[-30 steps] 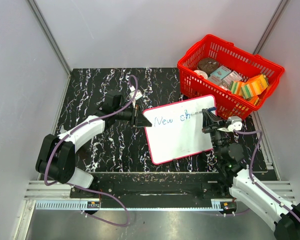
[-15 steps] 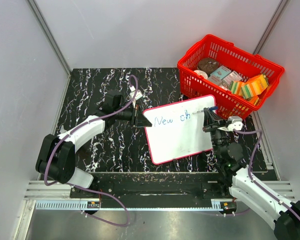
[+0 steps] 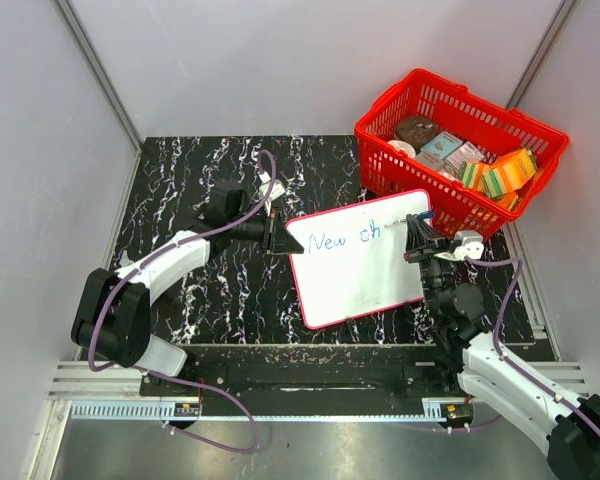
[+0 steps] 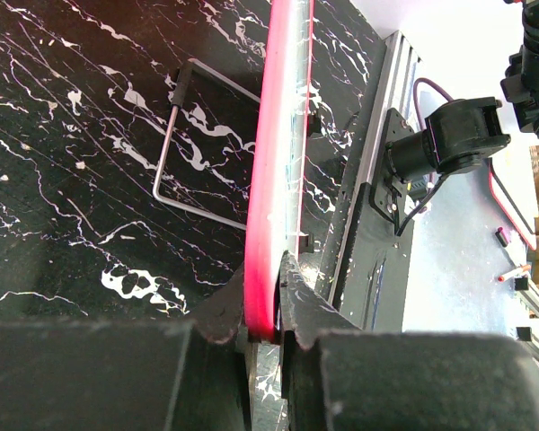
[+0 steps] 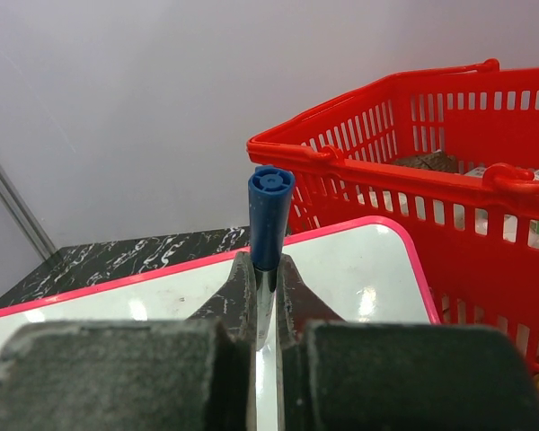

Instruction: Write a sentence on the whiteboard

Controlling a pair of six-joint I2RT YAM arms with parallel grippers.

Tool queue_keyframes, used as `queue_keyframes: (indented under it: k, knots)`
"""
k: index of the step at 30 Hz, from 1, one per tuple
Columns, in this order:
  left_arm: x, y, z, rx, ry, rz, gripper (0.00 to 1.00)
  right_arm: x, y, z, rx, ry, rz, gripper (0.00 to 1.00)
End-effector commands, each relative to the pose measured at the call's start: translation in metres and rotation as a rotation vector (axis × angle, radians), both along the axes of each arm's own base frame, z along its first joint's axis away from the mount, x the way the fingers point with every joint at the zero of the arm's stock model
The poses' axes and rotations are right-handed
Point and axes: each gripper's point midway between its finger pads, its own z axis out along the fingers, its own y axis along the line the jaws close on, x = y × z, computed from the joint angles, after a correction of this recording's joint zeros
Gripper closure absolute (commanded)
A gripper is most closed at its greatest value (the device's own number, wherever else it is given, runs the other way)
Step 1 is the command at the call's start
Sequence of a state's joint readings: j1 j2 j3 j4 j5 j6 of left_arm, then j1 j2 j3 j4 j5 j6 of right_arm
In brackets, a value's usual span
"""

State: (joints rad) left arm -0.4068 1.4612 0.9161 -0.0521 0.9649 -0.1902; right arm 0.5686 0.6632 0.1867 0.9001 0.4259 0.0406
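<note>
The whiteboard (image 3: 365, 275), white with a red rim, lies tilted in the middle of the black marble table. Blue script (image 3: 342, 239) along its top reads "New ch". My left gripper (image 3: 276, 233) is shut on the board's left edge; in the left wrist view the fingers (image 4: 268, 323) pinch the red rim (image 4: 278, 135). My right gripper (image 3: 412, 240) is over the board's upper right, shut on a blue marker (image 5: 270, 215). The marker's blue end sticks up between the fingers (image 5: 266, 269), and its tip is hidden below them. The white surface (image 5: 359, 269) lies underneath.
A red basket (image 3: 500, 107) with several packaged goods stands at the back right, close behind the board's top right corner, and it fills the right side of the right wrist view. A bent wire stand (image 4: 166, 153) lies under the board. Grey walls enclose the table.
The right arm has shifted very slightly near the end of the script. The board, the left gripper and the writing look the same.
</note>
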Motion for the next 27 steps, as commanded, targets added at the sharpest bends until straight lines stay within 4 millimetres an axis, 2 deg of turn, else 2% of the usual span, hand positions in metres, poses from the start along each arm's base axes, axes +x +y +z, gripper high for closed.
queue_keyframes:
  k: [1, 15, 27]
  knots:
    - [0.018, 0.015, -0.047, 0.201, -0.157, 0.045, 1.0, -0.003, 0.001, 0.008, 0.026, -0.033, 0.017, 1.0]
    - [0.017, 0.014, -0.048, 0.208, -0.157, 0.045, 1.0, -0.007, 0.005, -0.015, 0.015, 0.033, 0.053, 1.0]
    - [0.016, 0.014, -0.05, 0.217, -0.156, 0.043, 1.0, -0.007, -0.002, -0.015, 0.015, 0.043, 0.019, 1.0]
